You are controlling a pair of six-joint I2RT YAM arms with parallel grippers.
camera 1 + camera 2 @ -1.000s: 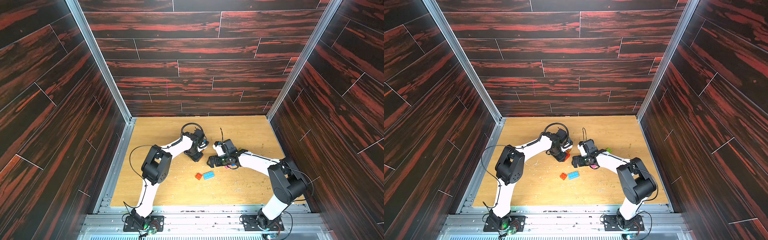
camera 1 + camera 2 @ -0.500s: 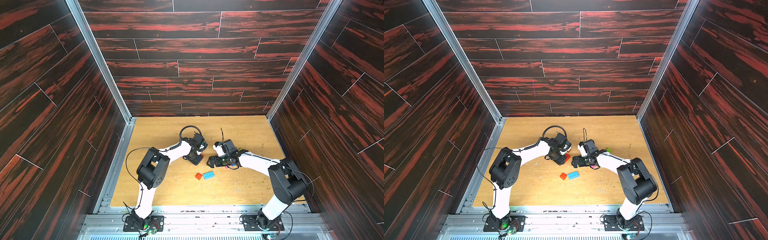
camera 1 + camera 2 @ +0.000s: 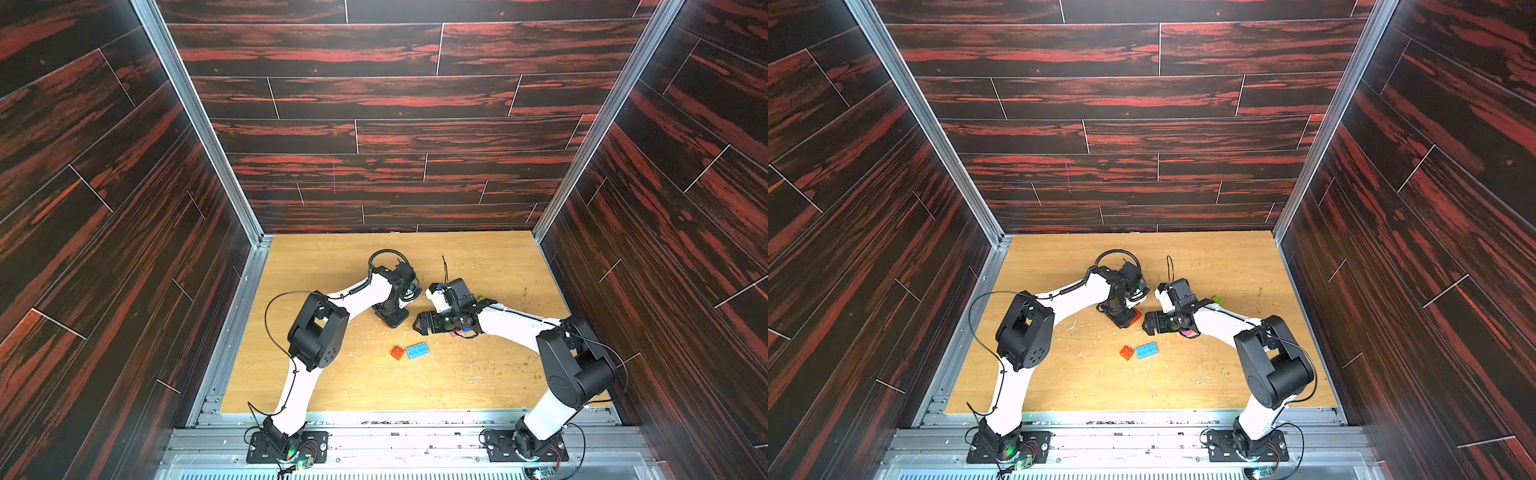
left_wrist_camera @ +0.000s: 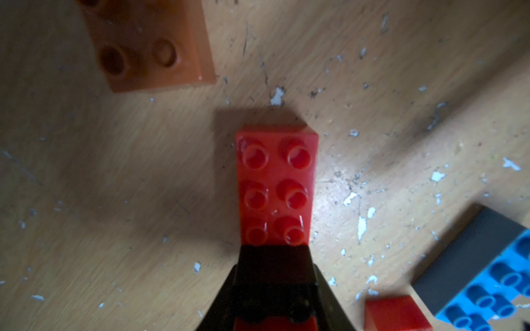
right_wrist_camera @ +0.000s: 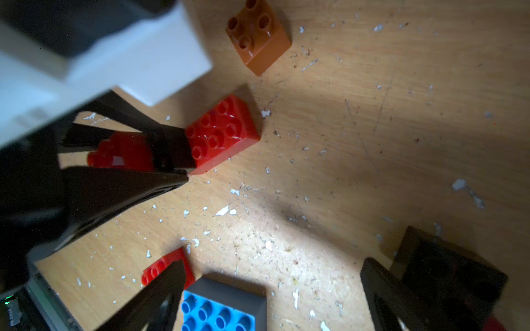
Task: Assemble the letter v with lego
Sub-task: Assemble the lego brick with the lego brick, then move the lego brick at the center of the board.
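Observation:
My left gripper (image 4: 275,258) is shut on joined lego bricks, a black one between red ones, held studs-up low over the wooden table. In both top views this gripper (image 3: 390,318) (image 3: 1121,318) points down at mid-table. The right wrist view shows the same joined bricks (image 5: 220,131) in those black fingers. My right gripper (image 3: 419,326) (image 3: 1147,324) (image 5: 272,286) stands open and empty just right of it. A small red brick (image 3: 397,352) and a light blue long brick (image 3: 417,350) lie side by side in front of both grippers. An orange-brown brick (image 4: 149,48) (image 5: 258,37) lies beyond the held bricks.
A black brick (image 5: 447,272) sits by my right gripper's outer finger. A green brick (image 3: 1217,299), a pink one (image 3: 1185,333) and a blue one (image 3: 466,331) lie around the right wrist. White flecks litter the table (image 3: 332,266). Dark walls enclose three sides.
My left gripper has moved slightly sideways over the table with the joined bricks, and its elbow has shifted. The right arm has not moved.

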